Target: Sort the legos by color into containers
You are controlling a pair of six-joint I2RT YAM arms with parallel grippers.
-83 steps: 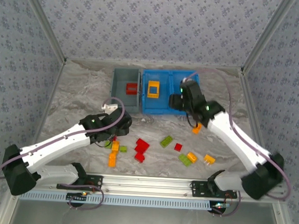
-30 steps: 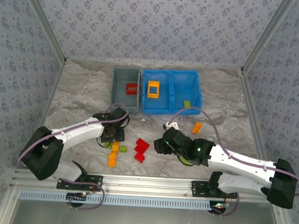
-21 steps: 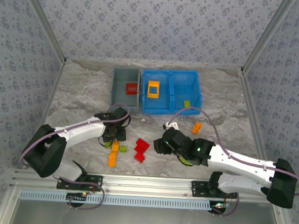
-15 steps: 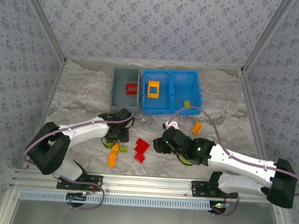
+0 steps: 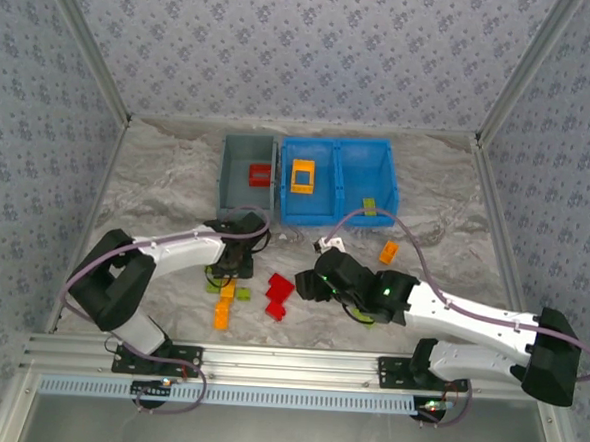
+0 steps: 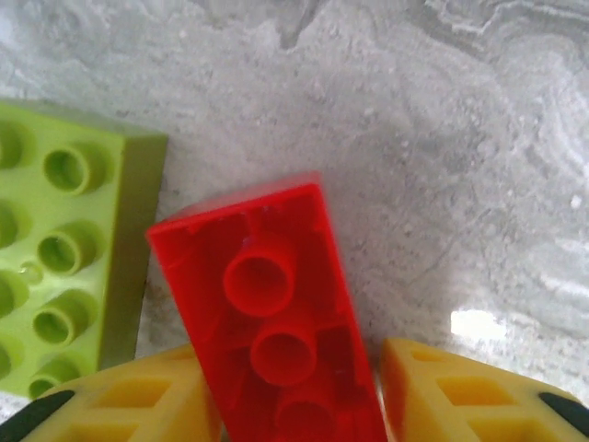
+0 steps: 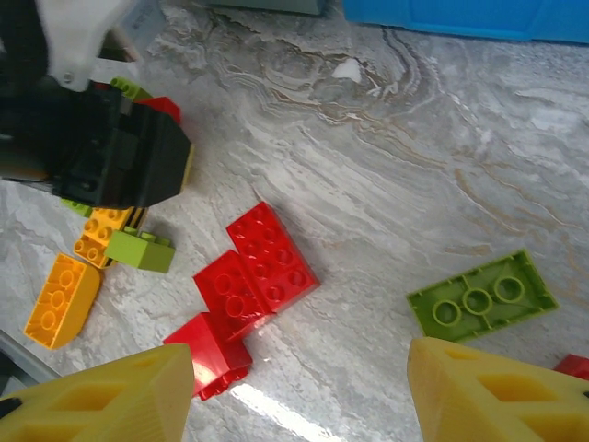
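A red lego [image 6: 267, 313] lies underside up on the table between my left gripper's [image 6: 294, 391] yellow fingers. The left finger [image 6: 138, 396] touches it and the right finger [image 6: 460, 396] stands a sliver off, so the jaws are narrowly open. A lime lego [image 6: 64, 249] lies just left of it. My right gripper [image 7: 299, 368] hangs open above a cluster of red legos [image 7: 258, 276], holding nothing. From above, the left gripper [image 5: 229, 267] and right gripper [image 5: 306, 285] flank the red cluster [image 5: 279, 292]. The gray bin [image 5: 227, 182] holds a red brick [image 5: 261, 175]. The blue bin [image 5: 330, 218] holds an orange frame [image 5: 303, 175] and a green piece [image 5: 370, 205].
Orange bricks [image 5: 225, 307] and a lime one [image 5: 242, 294] lie near the table's front left. A green plate [image 7: 480, 299] lies right of the red cluster, and an orange brick [image 5: 387, 252] sits further right. Side walls close in the table.
The left gripper has lowered and its fingers have narrowed around the red lego. The right gripper has moved toward the front of the table, still open.
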